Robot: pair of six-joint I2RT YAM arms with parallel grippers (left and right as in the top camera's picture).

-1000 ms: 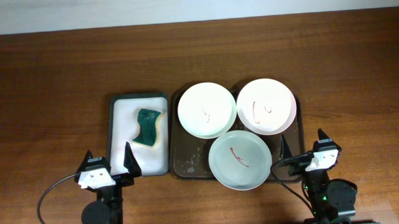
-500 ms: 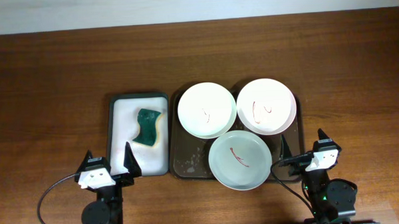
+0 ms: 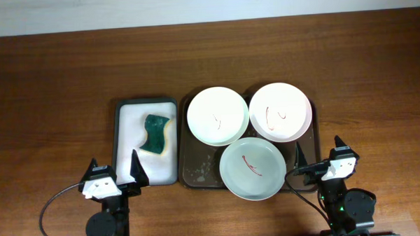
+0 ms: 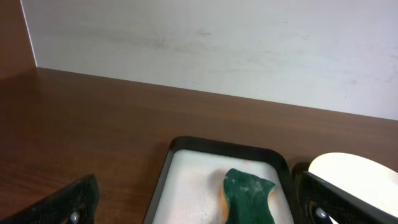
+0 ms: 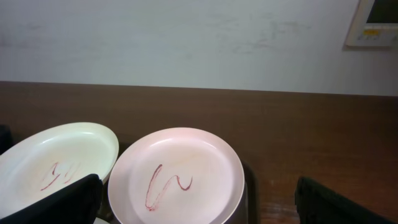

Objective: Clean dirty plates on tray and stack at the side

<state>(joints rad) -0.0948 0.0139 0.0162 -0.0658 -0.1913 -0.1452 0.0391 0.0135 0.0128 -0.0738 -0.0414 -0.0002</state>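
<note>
Pink plate (image 5: 177, 177) sits centre frame with a red squiggle on its face. Cream plate (image 5: 56, 162) lies to its left, also marked red, and their rims meet. Dark tray (image 5: 249, 186) rim shows right of the pink plate. Brown table (image 5: 311, 130) runs back to a white wall (image 5: 186, 37). Right gripper (image 5: 196, 208) is spread wide, with dark fingers (image 5: 62, 202) at both lower corners, holding nothing.

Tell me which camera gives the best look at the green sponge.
Overhead: the sponge shows whole, lying on the white tray. The left wrist view catches the sponge from low down, its near end cut off by the frame's bottom edge. The right wrist view misses it.
</note>
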